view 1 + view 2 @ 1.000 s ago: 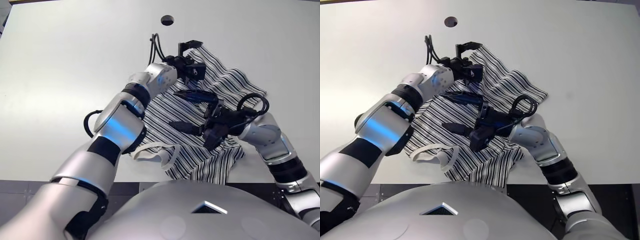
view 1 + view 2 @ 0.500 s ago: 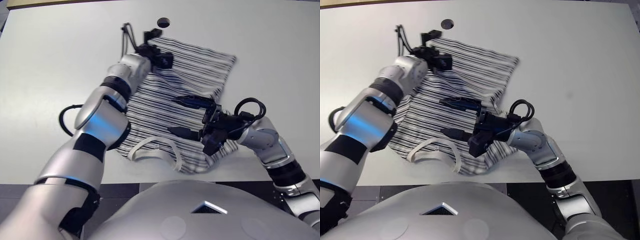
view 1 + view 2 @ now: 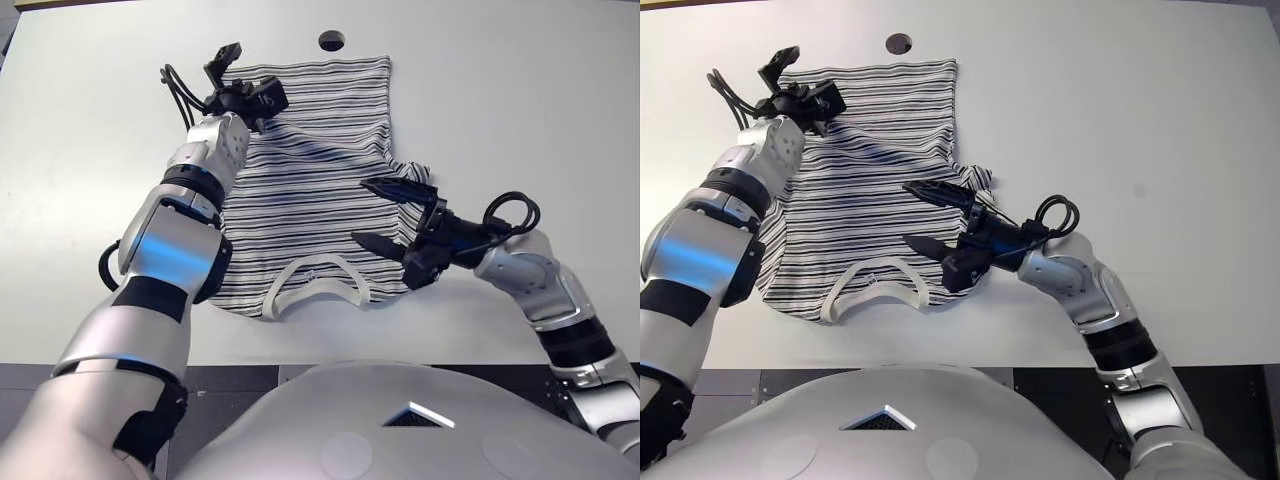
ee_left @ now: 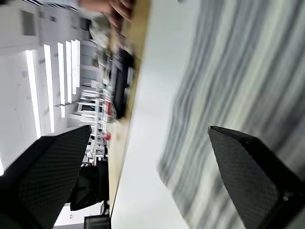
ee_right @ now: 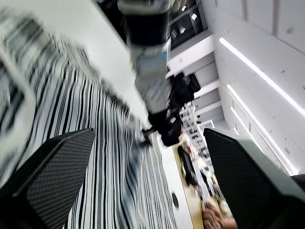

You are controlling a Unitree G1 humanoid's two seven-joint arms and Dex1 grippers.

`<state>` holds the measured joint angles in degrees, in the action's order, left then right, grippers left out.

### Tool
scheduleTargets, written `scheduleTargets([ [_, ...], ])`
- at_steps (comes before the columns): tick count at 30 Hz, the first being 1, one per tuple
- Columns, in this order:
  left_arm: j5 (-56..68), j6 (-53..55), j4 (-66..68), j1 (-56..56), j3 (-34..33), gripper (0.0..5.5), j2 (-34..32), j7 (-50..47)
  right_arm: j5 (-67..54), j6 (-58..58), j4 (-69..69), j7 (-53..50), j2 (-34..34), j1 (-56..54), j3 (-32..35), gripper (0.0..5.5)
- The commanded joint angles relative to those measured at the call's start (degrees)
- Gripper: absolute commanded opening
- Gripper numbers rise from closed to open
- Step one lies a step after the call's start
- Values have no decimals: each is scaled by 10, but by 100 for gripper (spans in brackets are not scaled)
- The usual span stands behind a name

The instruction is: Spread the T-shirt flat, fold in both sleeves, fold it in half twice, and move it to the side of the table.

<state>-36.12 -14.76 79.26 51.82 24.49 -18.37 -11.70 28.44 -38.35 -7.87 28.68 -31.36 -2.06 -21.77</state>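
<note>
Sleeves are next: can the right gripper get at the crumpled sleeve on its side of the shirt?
Probably yes: the right gripper hangs open close beside the crumpled sleeve, with nothing lying between them.

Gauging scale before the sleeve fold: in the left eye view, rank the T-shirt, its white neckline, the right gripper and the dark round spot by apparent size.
1. T-shirt
2. right gripper and white neckline: about alike; the gripper may be nearer the camera, so unranked
3. dark round spot
</note>
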Motion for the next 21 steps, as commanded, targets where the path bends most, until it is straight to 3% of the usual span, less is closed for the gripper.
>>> scheduleTargets([
  [1, 16, -59, -18, 33, -23, 456, -19, -43, 112, -10, 58, -16, -41, -17, -19, 420],
  [4, 22, -93, -29, 33, -37, 456, -47, -75, 170, -13, 94, -37, -81, -24, -15, 420],
  [11, 88, -189, -94, -57, -127, 456, -187, -152, 96, -21, -3, 26, -206, 135, -15, 420],
  [17, 117, -214, -159, -193, -163, 456, -246, -141, 79, -8, -49, 31, -187, 142, -33, 420],
  [21, 127, -224, -194, -256, -182, 456, -263, -132, 66, 8, -66, 6, -171, 122, -4, 420],
])
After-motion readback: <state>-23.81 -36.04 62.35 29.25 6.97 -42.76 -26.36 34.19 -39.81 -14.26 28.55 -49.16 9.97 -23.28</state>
